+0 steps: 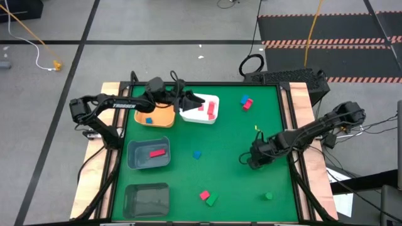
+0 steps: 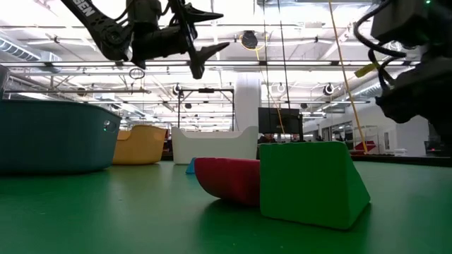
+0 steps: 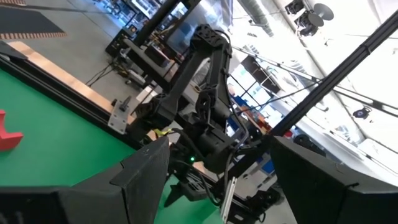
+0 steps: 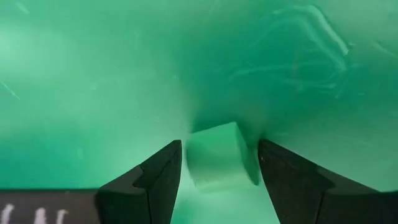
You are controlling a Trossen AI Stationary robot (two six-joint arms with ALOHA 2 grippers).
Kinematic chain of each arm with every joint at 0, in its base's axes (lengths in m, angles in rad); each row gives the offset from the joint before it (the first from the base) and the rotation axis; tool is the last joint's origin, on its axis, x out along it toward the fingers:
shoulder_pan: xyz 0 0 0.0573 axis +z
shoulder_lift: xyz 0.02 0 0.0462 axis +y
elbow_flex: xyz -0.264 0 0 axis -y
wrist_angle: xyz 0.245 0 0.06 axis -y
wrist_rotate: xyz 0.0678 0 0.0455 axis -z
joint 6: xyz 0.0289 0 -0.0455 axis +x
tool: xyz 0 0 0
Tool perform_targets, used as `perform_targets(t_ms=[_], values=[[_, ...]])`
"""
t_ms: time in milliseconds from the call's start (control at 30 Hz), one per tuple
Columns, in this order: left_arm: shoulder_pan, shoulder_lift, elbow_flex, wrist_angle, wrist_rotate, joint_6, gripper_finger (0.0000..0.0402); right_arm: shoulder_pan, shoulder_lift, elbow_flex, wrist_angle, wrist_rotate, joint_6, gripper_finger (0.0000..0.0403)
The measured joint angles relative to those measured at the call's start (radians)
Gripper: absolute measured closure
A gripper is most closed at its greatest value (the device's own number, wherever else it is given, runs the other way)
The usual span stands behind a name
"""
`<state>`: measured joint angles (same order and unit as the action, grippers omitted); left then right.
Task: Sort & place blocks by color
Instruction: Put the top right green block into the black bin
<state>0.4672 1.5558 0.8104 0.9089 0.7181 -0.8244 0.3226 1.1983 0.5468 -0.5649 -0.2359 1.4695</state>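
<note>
I have the right tool [image 4: 214,163] low over the green desk [image 1: 226,125], its two fingers set wide on either side of a small green cube [image 4: 219,160] that sits on the mat between them. There is a gap on each side, so nothing is clamped yet. From above, this tool sits toward the desk's right side, hiding the cube.

I judge the cube light, rigid and smooth-faced: it should take a firm pinch without crushing, but a skewed grip could squirt it out. I would take it across two opposite flat faces, low and centred.

My left tool [image 1: 188,100] hangs above the white bin [image 1: 215,118], fingers spread and holding nothing. That bin holds red pieces; a blue piece lies in the orange bin [image 1: 160,119] and a red bar [image 1: 157,152] in the farther grey bin.

Loose blocks are scattered on the mat: a blue and red pair [image 1: 246,102] at the far side, a blue cube [image 1: 197,154] mid-desk, a red and green pair [image 1: 208,198] and a green cube [image 1: 268,196] nearest me.
</note>
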Motion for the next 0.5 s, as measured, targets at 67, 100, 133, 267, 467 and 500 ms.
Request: perform_targets(t_ms=[67, 100, 133, 267, 467, 500], values=[[-0.006, 0.0, 0.0, 0.0, 0.0, 0.003, 0.0121, 0.018, 0.004, 0.0, -0.009, 0.008, -0.023, 0.0197], [-0.011, 0.0, 0.0, 0.0, 0.0, 0.004, 0.0121, 0.026, 0.007, 0.0, -0.011, 0.018, -0.029, 0.0197], [-0.014, 0.0, 0.0, 0.0, 0.0, 0.004, 0.0121, 0.037, 0.009, 0.001, -0.009, 0.029, -0.036, 0.0197], [-0.028, 0.0, 0.0, 0.0, 0.0, 0.004, 0.0121, 0.073, 0.022, 0.003, -0.002, 0.081, -0.098, 0.0197], [-0.051, 0.0, 0.0, -0.001, 0.0, 0.002, 0.0121, 0.112, 0.038, 0.003, -0.01, 0.134, -0.175, 0.0205], [-0.054, 0.0, 0.0, 0.0, 0.0, 0.002, 0.0121, 0.112, 0.038, 0.003, -0.011, 0.134, -0.174, 0.0211]])
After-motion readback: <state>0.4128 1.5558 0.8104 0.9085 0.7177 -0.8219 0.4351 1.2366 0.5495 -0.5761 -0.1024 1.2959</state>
